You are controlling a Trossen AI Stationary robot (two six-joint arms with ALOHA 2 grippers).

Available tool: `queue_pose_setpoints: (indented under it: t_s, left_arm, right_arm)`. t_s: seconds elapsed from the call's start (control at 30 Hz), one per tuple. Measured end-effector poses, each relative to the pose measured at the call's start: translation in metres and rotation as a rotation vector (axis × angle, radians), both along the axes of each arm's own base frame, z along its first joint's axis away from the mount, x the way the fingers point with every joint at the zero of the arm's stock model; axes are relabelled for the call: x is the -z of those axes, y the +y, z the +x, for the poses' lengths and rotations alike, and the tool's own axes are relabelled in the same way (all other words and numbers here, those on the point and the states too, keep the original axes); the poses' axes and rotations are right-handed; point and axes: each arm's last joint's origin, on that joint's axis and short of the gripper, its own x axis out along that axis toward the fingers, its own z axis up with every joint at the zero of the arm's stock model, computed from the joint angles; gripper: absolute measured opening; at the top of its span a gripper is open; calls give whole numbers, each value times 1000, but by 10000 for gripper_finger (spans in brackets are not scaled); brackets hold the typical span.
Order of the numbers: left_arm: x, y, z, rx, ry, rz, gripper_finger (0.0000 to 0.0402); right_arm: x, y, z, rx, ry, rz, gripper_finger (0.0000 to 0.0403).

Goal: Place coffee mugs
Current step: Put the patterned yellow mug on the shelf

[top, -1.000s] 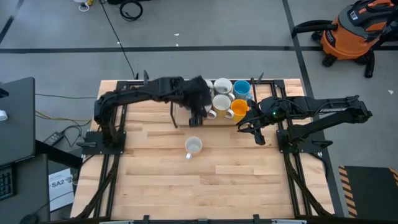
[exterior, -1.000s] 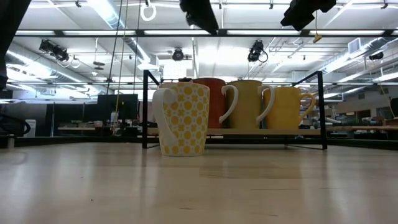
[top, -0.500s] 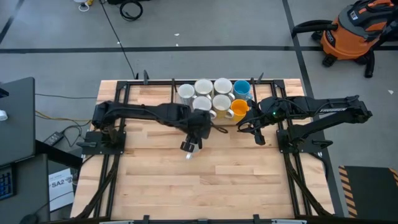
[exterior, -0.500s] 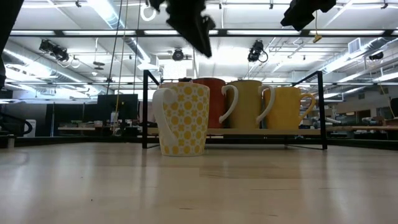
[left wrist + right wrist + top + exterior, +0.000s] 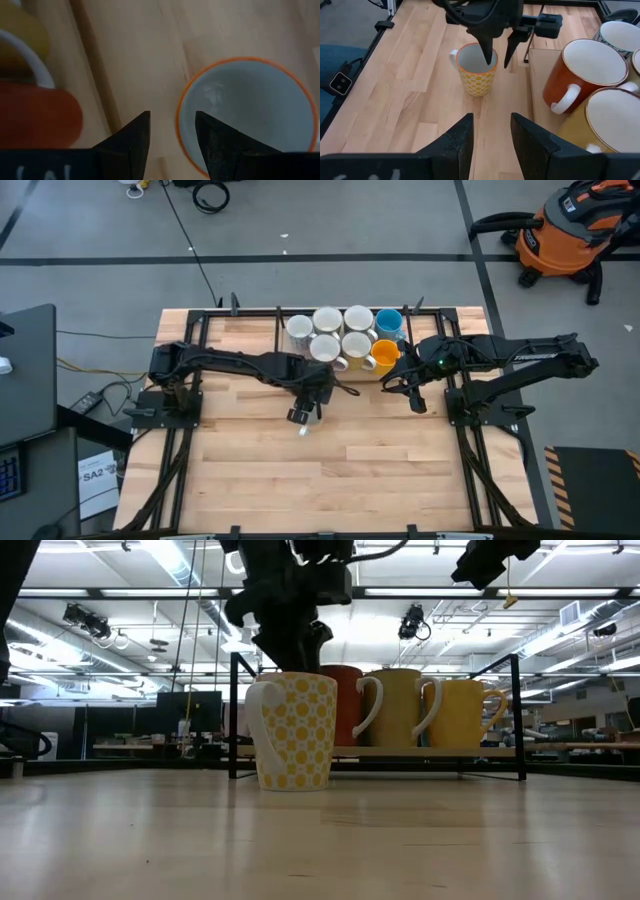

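A yellow-patterned mug (image 5: 477, 80) stands alone, upright on the wooden table (image 5: 380, 470), its handle toward the near-left; the low view shows this mug (image 5: 295, 735) in front of the rack. My left gripper (image 5: 497, 62) hangs open over its far rim, pointing down. One finger reaches inside and one stands outside; in the left wrist view the left gripper (image 5: 172, 117) has the rim (image 5: 178, 117) between its fingers, and I cannot tell whether they touch. Several other mugs (image 5: 345, 338), one orange-yellow (image 5: 385, 355) and one blue (image 5: 389, 323), sit on a rack at the far edge. My right gripper (image 5: 491, 120) waits open to the right.
The black-framed rack (image 5: 375, 752) with a red mug (image 5: 582, 75) and yellow mugs stands just behind the lone mug. Bare wood lies toward the near edge. An orange vacuum cleaner (image 5: 570, 230) sits on the floor beyond the table's far right.
My left gripper has moved from the rack of mugs toward the near edge and come down over the lone patterned mug, ending with its fingers on either side of the rim. The mug has stayed where it was.
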Motion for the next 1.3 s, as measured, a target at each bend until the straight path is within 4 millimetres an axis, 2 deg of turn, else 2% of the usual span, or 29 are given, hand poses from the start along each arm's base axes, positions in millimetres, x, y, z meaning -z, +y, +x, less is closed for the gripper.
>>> queue_pose_setpoints:
  t_s: [0.2, 0.33, 0.77, 0.9, 1.1, 1.3]
  left_arm:
    - [15, 0, -3, -9, 39, -6, 162]
    - [16, 0, -2, -25, 23, -12, 154]
    - [16, -1, -2, -47, 17, -31, 40]
    - [13, -2, -2, -70, 13, -48, 26]
    - [1, 0, -1, -170, 26, -60, 34]
    - [-27, 0, -3, -285, 43, -111, 25]
  right_arm:
    - [0, 0, 0, 0, 0, 0, 135]
    - [0, 0, 0, 0, 0, 0, 135]
    - [0, 0, 0, 0, 0, 0, 135]
    - [0, 0, 0, 0, 0, 0, 135]
    - [0, 0, 0, 0, 0, 0, 135]
    - [0, 0, 0, 0, 0, 0, 135]
